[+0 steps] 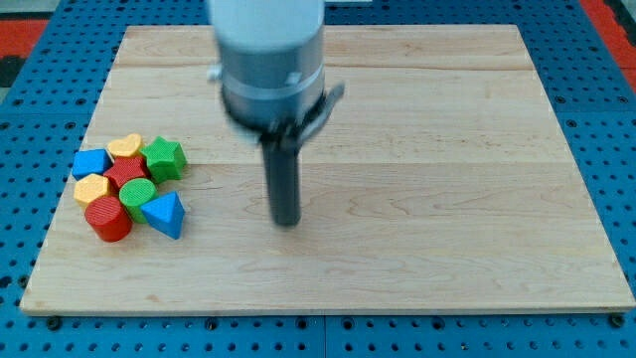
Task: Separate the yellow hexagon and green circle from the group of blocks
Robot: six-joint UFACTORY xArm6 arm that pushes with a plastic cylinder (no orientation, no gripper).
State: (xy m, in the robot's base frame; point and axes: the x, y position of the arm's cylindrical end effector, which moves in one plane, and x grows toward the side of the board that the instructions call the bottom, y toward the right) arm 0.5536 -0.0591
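Since this arm carries no hand, only a rod: nothing can be gripped, nothing is held, and every move must be a push with my tip.
Tip position: on the bare bench near the middle, well apart from the cluster, which sits toward the view's left edge.
Yellow hexagon: on the cluster's left flank, touching the blue block above it and the red cylinder below it.
Green circle: in the cluster's lower middle, hemmed by the red block, the red cylinder and the blue triangle.
Other neighbours: a yellow heart and a green star along the top.
Handling, as I judge it: small, light, rigid pieces that should slide readily on smooth wood and may spin if struck off-centre.
Where to press: squarely on a flat face, low and through the middle; the hexagon's inner side looks blocked by neighbours, so reaching it likely means entering a gap.
Risk: the circle's round wall may roll off my tip and drag the blue triangle along.
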